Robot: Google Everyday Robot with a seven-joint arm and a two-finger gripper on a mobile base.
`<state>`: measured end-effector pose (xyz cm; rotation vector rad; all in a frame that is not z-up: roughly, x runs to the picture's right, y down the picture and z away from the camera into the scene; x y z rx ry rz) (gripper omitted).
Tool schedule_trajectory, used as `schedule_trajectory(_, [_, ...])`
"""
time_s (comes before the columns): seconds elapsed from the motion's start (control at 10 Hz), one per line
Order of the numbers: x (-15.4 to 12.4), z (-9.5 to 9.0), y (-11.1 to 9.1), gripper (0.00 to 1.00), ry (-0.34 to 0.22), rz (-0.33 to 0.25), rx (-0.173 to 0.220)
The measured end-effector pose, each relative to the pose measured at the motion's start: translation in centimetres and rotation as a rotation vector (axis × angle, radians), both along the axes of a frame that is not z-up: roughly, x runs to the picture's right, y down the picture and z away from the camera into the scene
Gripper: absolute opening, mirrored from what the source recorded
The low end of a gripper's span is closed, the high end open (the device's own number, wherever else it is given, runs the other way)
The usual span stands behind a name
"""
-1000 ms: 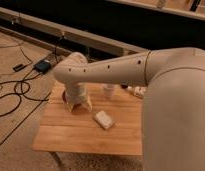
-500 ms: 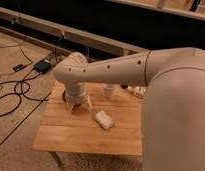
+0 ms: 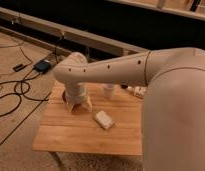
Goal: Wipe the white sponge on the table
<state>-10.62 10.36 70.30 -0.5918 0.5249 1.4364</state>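
Looking at the gripper hanging low over the left side of the table, part open, gripping nothing. Got the white sponge lying flat just right of it, not touching. Spotted 1 white cup behind.

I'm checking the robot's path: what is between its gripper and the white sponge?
Only bare table wood, as the camera view shows. The gripper, fingers open, hangs close beside the white sponge, not touching it.

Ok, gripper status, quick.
The gripper: open, holding nothing, pointing down over the table, beside the sponge and apart from it.
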Motion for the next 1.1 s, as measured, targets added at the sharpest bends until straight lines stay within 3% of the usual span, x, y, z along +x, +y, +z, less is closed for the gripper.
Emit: schedule_trajectory(1.1, [0.18, 0.43, 0.17, 0.65, 0.000, -0.003, 0.001])
